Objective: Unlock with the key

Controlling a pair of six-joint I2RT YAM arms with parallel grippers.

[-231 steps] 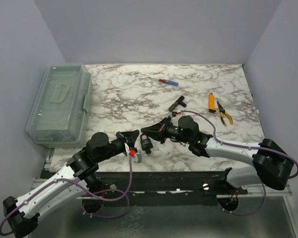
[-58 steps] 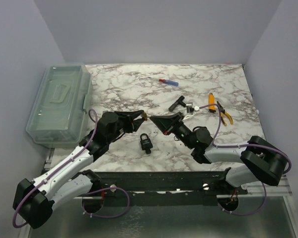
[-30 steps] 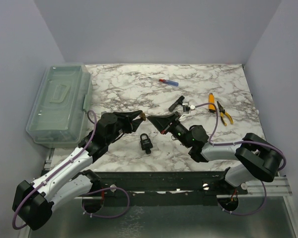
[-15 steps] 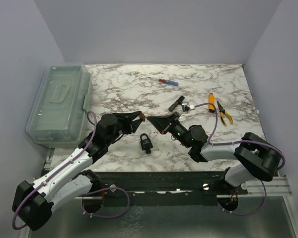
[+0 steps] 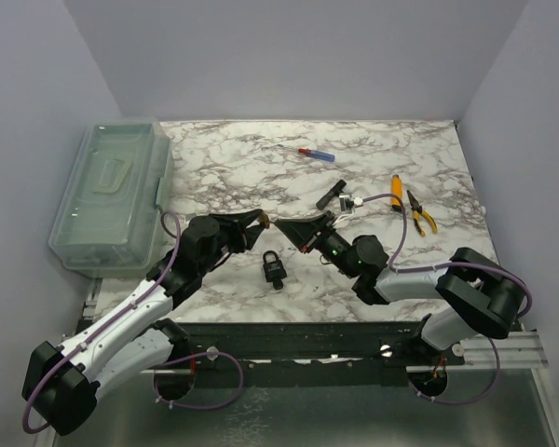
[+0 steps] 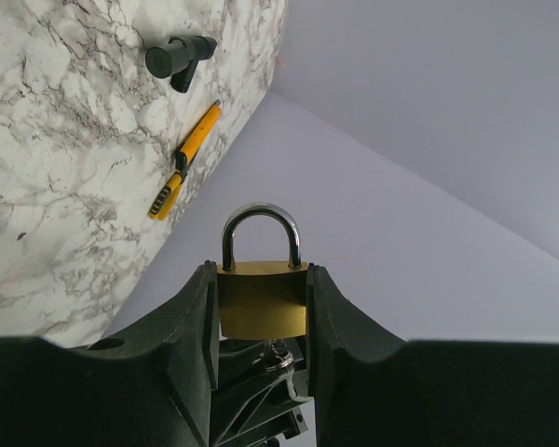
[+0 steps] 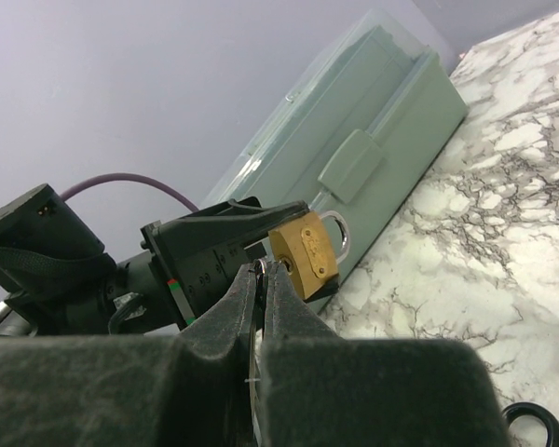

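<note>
Both grippers: raised over the bench (image 5: 214, 168), their tips almost meeting.
Left gripper (image 6: 261, 279): fingers (image 6: 191, 326) closed to the width of the brass padlock (image 6: 261, 300), pressing on its two side edges.
Padlock axis: runs from base to shackle, with the shackle end turned away from the right gripper (image 7: 261, 275) and the base end toward it.
Right gripper: fingers all but together, pinching the thin key (image 7: 259, 279) edge-on. The key's tip sits at the padlock's base, but I cannot tell whether it is in the keyway.
Left wrist view only: shackle closed, standing clear past the fingertips.
Right wrist view only: plastic box (image 7: 373, 168) behind the left gripper.
Top view only: black padlock (image 5: 274, 267) lying on the bench near both grippers, on the side toward the arm bases; pliers (image 5: 421, 212) well beyond the right gripper.
</note>
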